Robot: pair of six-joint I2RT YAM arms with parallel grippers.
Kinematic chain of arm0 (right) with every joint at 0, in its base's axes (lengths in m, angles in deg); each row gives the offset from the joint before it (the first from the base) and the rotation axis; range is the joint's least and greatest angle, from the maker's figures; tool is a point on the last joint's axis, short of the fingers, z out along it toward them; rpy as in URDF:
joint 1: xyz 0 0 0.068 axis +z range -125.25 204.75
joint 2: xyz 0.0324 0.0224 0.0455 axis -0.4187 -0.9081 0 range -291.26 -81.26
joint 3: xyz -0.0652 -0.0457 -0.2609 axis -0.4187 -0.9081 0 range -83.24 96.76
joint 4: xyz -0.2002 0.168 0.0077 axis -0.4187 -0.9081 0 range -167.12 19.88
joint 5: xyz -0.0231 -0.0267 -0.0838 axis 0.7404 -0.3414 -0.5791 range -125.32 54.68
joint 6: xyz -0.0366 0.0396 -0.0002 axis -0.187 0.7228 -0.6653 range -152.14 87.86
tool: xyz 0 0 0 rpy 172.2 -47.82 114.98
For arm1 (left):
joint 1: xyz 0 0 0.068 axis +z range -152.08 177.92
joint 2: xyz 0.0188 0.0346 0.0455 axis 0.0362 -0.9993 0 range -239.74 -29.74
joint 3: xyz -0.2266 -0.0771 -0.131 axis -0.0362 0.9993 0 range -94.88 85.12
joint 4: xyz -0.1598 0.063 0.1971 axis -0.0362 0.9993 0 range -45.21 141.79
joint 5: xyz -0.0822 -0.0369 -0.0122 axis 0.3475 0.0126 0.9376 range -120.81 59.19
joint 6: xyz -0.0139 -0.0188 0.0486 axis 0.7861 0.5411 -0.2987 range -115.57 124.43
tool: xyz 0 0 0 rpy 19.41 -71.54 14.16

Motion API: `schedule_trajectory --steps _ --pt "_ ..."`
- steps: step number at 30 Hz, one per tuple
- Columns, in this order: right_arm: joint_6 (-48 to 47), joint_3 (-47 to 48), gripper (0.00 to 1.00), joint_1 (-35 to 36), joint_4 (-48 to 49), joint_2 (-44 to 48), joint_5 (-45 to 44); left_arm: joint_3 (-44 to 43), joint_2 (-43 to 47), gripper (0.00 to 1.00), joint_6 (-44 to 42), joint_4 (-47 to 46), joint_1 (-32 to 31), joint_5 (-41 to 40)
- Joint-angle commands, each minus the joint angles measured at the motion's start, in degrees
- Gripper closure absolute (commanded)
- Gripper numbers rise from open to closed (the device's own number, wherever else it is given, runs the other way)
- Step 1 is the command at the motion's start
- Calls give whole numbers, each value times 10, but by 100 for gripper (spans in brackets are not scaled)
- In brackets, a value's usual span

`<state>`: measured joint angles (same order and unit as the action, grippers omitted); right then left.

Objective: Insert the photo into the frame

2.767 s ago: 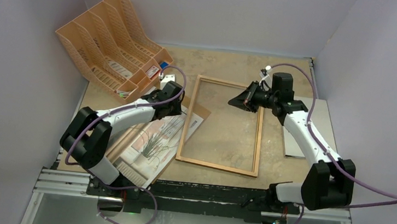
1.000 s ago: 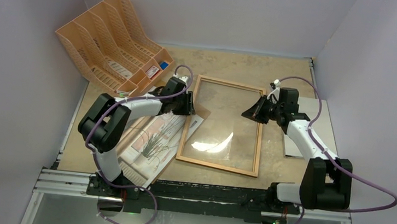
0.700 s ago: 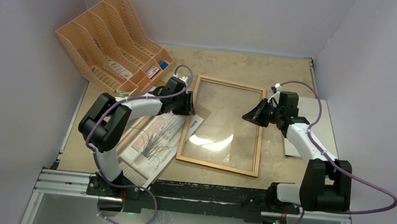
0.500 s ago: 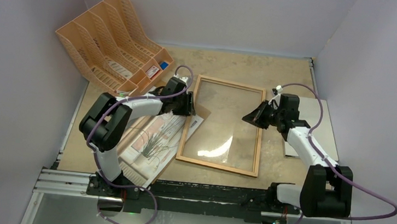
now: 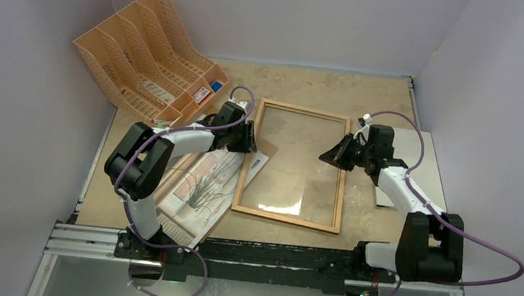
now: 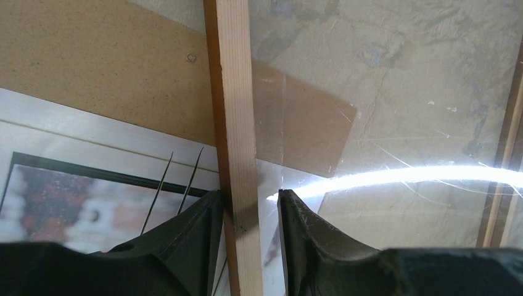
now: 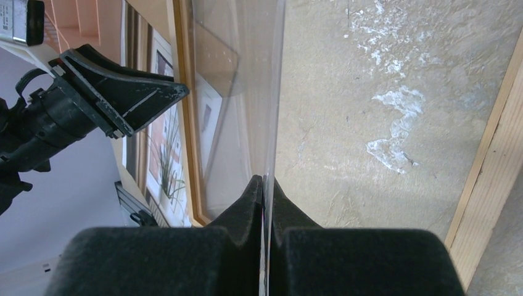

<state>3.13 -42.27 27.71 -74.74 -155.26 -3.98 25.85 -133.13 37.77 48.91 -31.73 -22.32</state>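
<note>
The brown wooden frame [image 5: 285, 218] lies flat mid-table. The photo [image 5: 201, 182], plant side up, rests to its left with its right edge running under the frame's left rail [image 6: 237, 111]. My left gripper [image 5: 249, 141] straddles that rail near its middle. In the left wrist view the gripper [image 6: 250, 203] has its left finger against the wood and a sliver of glazing beside the right finger. My right gripper [image 5: 332, 157] is shut on the edge of a clear pane [image 7: 247, 92], held tilted over the frame's right side, with the pane between the pads of the gripper [image 7: 264, 180].
An orange-tan file rack [image 5: 144, 57] stands at the back left. A brown backing panel [image 6: 111, 74] lies under the photo and the frame's left rail. A pale grey sheet [image 5: 385, 195] lies right of the frame under my right arm. The walls are close on both sides.
The pane's glare has slid toward the frame's near end as the right gripper eased down. The left gripper moved from over the photo onto the frame's left rail and has stayed there.
</note>
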Motion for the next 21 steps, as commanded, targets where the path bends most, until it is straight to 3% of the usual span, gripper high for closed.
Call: schedule_trajectory --steps 1,12,21 --pt "-22 -5 100 0 43 -11 36 -19 1 61 -7 -3 4 -8" --pt "-34 -38 100 0 117 72 76 -25 -2 57 -5 9 5 -27" --pt "-14 -54 100 0 155 41 104 -26 9 55 -6 16 5 -34"
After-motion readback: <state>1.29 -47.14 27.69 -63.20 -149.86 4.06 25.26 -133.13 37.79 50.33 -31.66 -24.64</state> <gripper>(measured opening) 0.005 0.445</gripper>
